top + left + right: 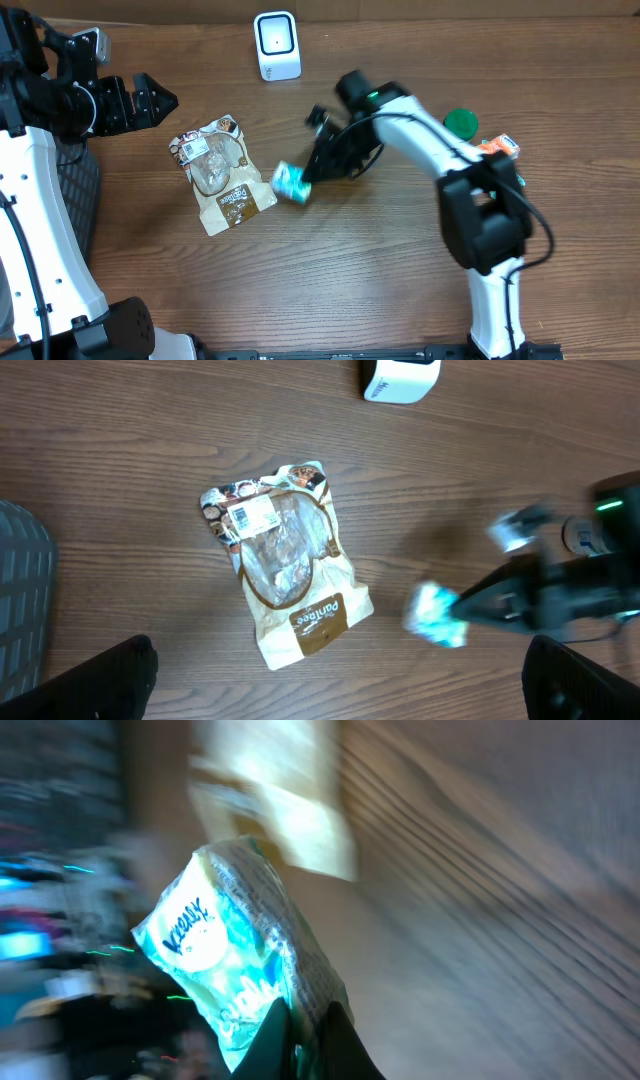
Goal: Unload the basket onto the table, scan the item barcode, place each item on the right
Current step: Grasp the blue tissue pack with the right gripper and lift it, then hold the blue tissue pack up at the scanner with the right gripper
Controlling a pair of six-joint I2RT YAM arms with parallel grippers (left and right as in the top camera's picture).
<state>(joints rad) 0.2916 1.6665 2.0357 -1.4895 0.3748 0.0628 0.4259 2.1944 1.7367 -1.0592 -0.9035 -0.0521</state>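
Task item: a Kleenex tissue pack (pixel 235 960), teal and white, with the brand lettering readable in the right wrist view.
Where it is: near the middle of the counter (pixel 350 280), just beside the lower right corner of the snack bag (pixel 222 172) and well apart from the scanner (pixel 277 45), which stands at the far edge.
Right jaws: pressed together on the pack's lower end; the two dark fingers (pixel 345 1045) pinch the wrapper between them.
Contact with the counter: none; the pack hangs clear above the wood.
Right arm (pixel 430 140): white, reaching in from the right and angled down toward the pack.
Left jaws: spread wide, holding nothing, at the left edge of the counter and well apart from the pack.
Left fingers (pixel 105 675): only the black tips show, in the two bottom corners of the left wrist view, with the snack bag lying between and beyond them.
Snack bag: flat on the wood, with a clear window, a brown band at its lower end and a white label near its top.
Scanner: white, upright, with a dark-outlined window on its face.
Right side of the counter: a green round lid (pixel 461 123) and an orange packet (pixel 497 148) lie near the right arm.
Left side: a dark mesh basket (pixel 80 190) lies below the left arm.
Picture quality: the right wrist view is heavily blurred, so the pack's barcode cannot be made out.
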